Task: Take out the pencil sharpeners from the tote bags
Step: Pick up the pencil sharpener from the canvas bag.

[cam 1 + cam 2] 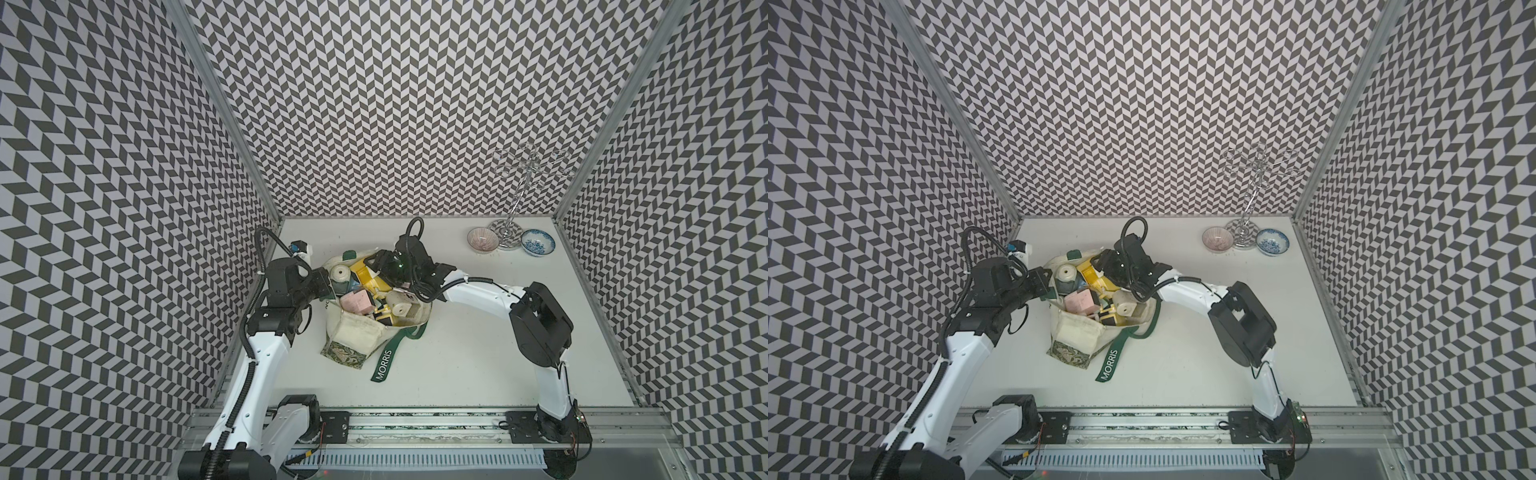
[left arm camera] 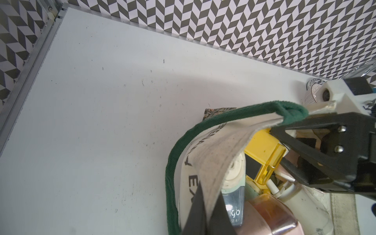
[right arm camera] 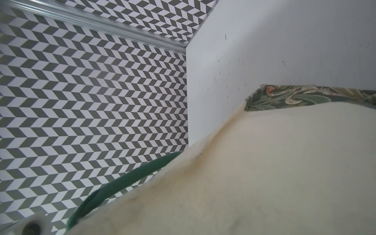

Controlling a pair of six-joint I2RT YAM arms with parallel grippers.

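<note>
The cream tote bag [image 1: 353, 332] [image 1: 1075, 332] lies open on the table, and its green "MORRIS" strap [image 1: 384, 361] trails toward the front. Several pencil sharpeners fill it, among them a yellow one [image 1: 368, 276] [image 2: 262, 146], a pink one [image 1: 357, 301] and a beige one [image 1: 341, 274]. My left gripper [image 1: 328, 286] [image 2: 209, 191] is shut on the bag's left rim [image 2: 213, 146] and holds it up. Reaching in from the right, my right gripper [image 1: 376, 266] [image 2: 277, 145] has its fingertips closed on either side of the yellow sharpener's end. The right wrist view shows the bag's canvas [image 3: 264, 173].
A pink-striped bowl [image 1: 482, 241], a blue-patterned bowl [image 1: 537, 242] and a tall metal stand [image 1: 509, 232] stand at the back right. Chevron-patterned walls close in the table on three sides. The arm bases sit on a rail along the front edge.
</note>
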